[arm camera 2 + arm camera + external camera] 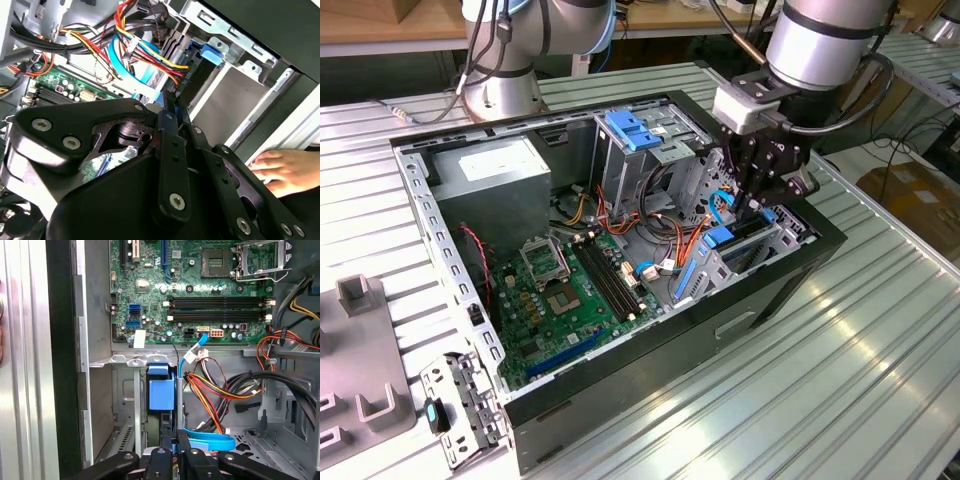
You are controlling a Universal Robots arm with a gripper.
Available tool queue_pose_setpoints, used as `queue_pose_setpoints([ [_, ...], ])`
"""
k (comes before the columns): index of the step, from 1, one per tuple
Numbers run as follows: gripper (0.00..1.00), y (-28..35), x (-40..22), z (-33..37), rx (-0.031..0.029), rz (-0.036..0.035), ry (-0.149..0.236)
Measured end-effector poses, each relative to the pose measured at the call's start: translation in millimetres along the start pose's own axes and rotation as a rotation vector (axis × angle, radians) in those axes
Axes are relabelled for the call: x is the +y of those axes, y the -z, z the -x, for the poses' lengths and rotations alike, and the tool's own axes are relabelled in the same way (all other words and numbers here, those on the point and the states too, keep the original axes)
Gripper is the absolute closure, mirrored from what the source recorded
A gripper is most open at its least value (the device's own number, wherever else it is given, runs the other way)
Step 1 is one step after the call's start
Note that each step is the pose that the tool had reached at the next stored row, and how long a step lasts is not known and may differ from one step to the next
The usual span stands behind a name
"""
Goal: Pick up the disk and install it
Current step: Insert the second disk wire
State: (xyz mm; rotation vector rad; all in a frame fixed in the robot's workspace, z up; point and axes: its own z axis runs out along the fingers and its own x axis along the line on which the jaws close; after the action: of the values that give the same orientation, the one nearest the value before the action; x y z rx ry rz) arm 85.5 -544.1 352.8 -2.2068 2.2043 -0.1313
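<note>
Ribbed aluminium desk (880,360) carries an open computer case (760,300), side panel off, motherboard (570,290) and grey power supply (495,175) exposed. A second arm's base (505,90) stands behind the case.

Gripper (752,205) is down inside the drive cage (745,250) at the front corner of the case, on the exterior view's right. Its fingers (170,457) stand nearly together, pinched on the thin top edge of the disk (161,390); in the first wrist view the blue plastic rail and dark body sit upright in the bay slot directly ahead of the fingertips. Disk looks partly seated, not fully home, though the depth is hard to judge.

A person's hand (280,170) is over the desk, outside the case, in the second wrist view.

Notes for doing this step well (judgement):
- Keep the disk square to the bay guides; a tilt would probably jam the blue rails.
- Loose wire bundle (215,390) and blue data cable (210,440) lie close beside the slot; travel should avoid trapping them.
- Push along the slot axis only, gently, since the grip is on a narrow edge and could slip.
- The hand nearby calls for slow motion.
</note>
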Motion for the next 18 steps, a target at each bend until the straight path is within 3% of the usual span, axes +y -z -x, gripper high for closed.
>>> queue_pose_setpoints([
  [18, 0.84, -6.0, -3.7, -1.1, 0.0, 0.0002, -0.004],
])
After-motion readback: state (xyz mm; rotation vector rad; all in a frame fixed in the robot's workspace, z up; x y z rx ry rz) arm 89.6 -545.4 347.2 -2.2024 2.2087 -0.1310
